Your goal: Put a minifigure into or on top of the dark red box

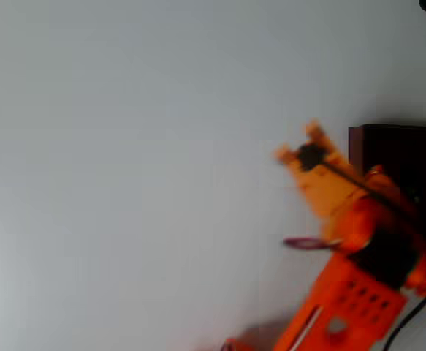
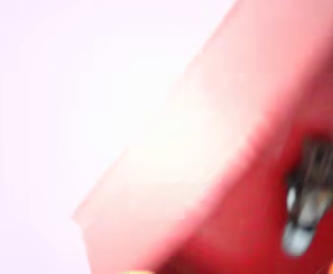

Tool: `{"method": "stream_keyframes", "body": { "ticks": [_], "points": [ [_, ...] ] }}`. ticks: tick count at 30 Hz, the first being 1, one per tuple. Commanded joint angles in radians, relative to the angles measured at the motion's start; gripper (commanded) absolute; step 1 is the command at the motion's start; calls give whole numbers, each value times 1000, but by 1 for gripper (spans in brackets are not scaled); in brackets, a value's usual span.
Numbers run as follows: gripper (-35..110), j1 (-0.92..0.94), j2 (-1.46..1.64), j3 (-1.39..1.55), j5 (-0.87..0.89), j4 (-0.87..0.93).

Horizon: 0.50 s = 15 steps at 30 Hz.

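Gripper [image 1: 305,146] empty, minifigure [image 1: 310,156] in box

Dark red box [image 1: 399,157] at right edge, minifigure [image 2: 310,197] inside it — blurry, grey.

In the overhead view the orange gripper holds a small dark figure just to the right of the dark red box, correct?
Not quite: the side is wrong. In the overhead view the gripper sits to the left of the dark red box, which lies at the picture's right edge. The gripper holds no figure either.
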Motion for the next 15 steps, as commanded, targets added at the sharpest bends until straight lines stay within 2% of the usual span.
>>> {"method": "stream_keyframes", "body": {
  "ticks": [1,4,7,11,13,15],
  "points": [
    [11,-239,511,341,-34,-77],
    [1,-465,756,554,-37,-153],
    [0,-673,887,718,-58,-227],
    [0,-859,1054,930,-107,-304],
    [0,-907,1232,1054,-127,-296],
    [0,-922,1511,1161,-146,-195]
  ]
}}
